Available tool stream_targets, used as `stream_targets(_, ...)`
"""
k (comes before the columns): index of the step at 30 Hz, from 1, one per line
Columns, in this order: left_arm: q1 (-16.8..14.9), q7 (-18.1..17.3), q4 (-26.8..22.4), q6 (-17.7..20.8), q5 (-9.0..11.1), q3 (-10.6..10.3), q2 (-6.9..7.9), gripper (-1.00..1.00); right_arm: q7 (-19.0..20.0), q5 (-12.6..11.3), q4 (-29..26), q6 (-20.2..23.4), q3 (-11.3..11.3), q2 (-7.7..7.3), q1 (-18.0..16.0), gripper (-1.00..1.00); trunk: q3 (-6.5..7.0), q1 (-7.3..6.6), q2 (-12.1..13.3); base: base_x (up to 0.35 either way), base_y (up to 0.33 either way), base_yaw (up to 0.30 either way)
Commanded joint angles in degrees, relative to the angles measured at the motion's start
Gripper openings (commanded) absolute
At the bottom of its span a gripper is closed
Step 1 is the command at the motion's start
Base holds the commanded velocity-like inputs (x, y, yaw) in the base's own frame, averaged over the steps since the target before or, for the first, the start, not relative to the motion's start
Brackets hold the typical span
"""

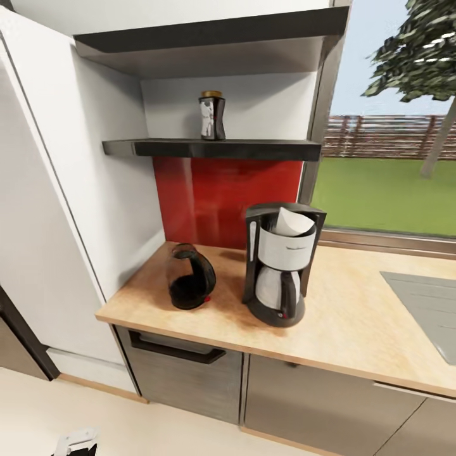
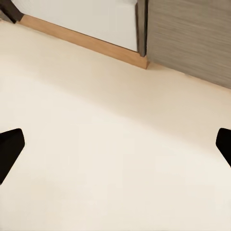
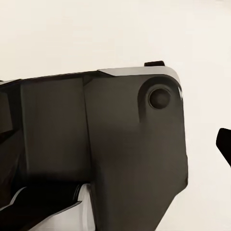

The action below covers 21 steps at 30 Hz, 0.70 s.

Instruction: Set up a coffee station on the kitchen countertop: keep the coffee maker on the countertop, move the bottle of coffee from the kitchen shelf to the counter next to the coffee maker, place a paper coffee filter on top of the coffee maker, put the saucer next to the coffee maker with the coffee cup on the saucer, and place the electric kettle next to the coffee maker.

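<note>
Head view: black-and-silver drip coffee maker with silver carafe (image 1: 280, 266) is sitting on the light wooden countertop (image 1: 354, 329), roughly centre frame, with a white paper coffee filter (image 1: 292, 221) poking out of its top. Black rounded electric kettle (image 1: 189, 277) is standing just beside it at its 9 o'clock, apart, not touching. Dark glass coffee bottle with a brown lid (image 1: 211, 115) is standing upright on the lower black wall shelf (image 1: 215, 149), at 12 o'clock from the kettle, above the glossy red backsplash (image 1: 221, 196). Grey inset sink panel (image 1: 427, 310) is lying at 3 o'clock on the counter; window with lawn and fence behind it. Grey drawer with a black handle (image 1: 177, 348) is sitting under the counter edge. Left wrist view: left gripper (image 2: 115, 149) is hanging over cream floor (image 2: 96, 144), dark fingertips (image 2: 9, 149) showing at opposite edges, spread wide, holding nothing. Right wrist view: right gripper, one fingertip (image 3: 224, 142) visible at the edge, a dark robot body part (image 3: 106, 149) is blocking the rest; cannot tell its state.
</note>
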Motion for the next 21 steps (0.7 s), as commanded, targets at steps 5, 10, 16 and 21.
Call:
stream_targets(5,-0.06,-0.06,0.06,-0.2,0.52,-0.48,0.04,1.0,-0.01,-0.01,0.02,-0.2,-0.38,0.03,-0.04,1.0,-0.13,0.04,-0.12,0.053,0.337,0.0)
stream_targets(10,0.37,-0.06,0.01,-0.2,0.49,-0.48,0.02,1.0,-0.01,-0.01,0.07,-0.21,-0.38,0.03,-0.04,1.0,-0.13,0.04,-0.12,0.002,0.338,0.0)
stream_targets(16,0.68,-0.06,-0.06,-0.2,0.5,-0.48,0.03,1.0,-0.01,0.01,0.09,-0.21,-0.38,0.04,-0.04,1.0,-0.13,0.04,-0.12,0.003,0.337,0.0)
stream_targets(21,0.69,-0.04,-0.11,-0.2,0.66,-0.22,0.14,1.0,-0.04,0.06,0.06,-0.24,-0.38,0.03,-0.04,1.0,-0.13,0.04,-0.12,0.101,0.337,0.0)
